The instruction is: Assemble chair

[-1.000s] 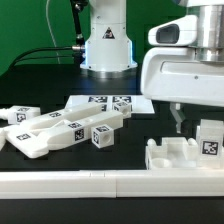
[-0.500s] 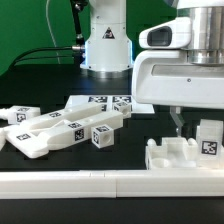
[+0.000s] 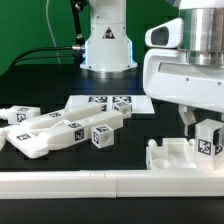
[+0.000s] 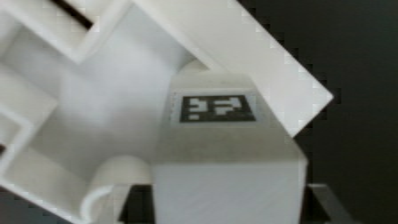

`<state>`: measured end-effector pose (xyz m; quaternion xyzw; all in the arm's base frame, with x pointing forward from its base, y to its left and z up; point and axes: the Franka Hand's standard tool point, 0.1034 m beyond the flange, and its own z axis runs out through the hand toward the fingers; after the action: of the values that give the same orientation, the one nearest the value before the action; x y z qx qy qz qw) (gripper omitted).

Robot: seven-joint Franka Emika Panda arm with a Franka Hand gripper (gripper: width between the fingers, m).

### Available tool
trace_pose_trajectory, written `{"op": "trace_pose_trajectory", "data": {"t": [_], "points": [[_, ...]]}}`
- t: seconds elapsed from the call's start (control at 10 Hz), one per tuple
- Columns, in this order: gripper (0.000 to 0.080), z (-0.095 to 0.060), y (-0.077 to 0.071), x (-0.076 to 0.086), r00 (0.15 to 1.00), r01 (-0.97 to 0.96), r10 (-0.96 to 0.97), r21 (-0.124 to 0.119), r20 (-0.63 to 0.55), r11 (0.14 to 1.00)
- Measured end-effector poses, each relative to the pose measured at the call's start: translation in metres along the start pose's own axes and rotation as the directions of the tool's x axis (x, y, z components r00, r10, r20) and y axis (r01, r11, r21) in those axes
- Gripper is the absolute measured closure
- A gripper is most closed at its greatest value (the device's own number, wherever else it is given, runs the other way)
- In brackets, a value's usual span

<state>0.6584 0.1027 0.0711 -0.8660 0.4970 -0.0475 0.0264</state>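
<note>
Chair seat block (image 3: 172, 157) sits front-right in the exterior view, just behind the white border rail (image 3: 80, 181), with an upright tagged piece (image 3: 209, 142) at its end.
The gripper (image 3: 204, 128) hangs low over that piece and seems to straddle it; can't tell if it's actually pinching. Looks like the grab step to me: squeeze square on the flat faces and turn the piece in place, then let go of it. Other loose parts (image 3: 55, 130) lie well apart on the exterior view's left, near the marker board (image 3: 105, 101).
</note>
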Motion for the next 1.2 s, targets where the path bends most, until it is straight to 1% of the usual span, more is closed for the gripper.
{"op": "trace_pose_trajectory", "data": {"t": [0.1,0.2,0.3,0.4,0.5,0.6,0.7,0.8,0.9,1.0,1.1,1.2], "points": [[0.0515,0.000,0.002,-0.001,0.981,-0.194,0.194,-0.010,0.014,0.981],[0.0515,0.000,0.003,-0.002,0.940,-0.339,0.339,-0.016,0.025,0.941],[0.0515,0.000,0.004,-0.001,0.868,-0.494,0.495,-0.027,0.040,0.869],[0.0515,0.000,0.005,-0.001,0.803,-0.591,0.592,-0.037,0.067,0.806],[0.0514,0.000,0.006,0.000,0.758,-0.647,0.649,-0.045,0.073,0.761],[0.0514,0.000,0.008,0.001,0.710,-0.699,0.701,-0.060,0.066,0.713],[0.0514,0.000,0.010,0.003,0.665,-0.742,0.745,-0.063,0.056,0.667],[0.0462,0.000,0.011,0.004,0.641,-0.763,0.766,-0.065,0.051,0.643],[0.0462,0.001,0.011,0.003,0.649,-0.756,0.759,-0.066,0.050,0.651],[0.0314,-0.001,0.012,0.005,0.672,-0.736,0.738,-0.062,0.052,0.674],[0.0314,-0.007,0.015,0.014,0.716,-0.694,0.696,-0.051,0.057,0.718],[0.0183,-0.019,0.022,0.031,0.751,-0.656,0.657,-0.034,0.062,0.754]]}}
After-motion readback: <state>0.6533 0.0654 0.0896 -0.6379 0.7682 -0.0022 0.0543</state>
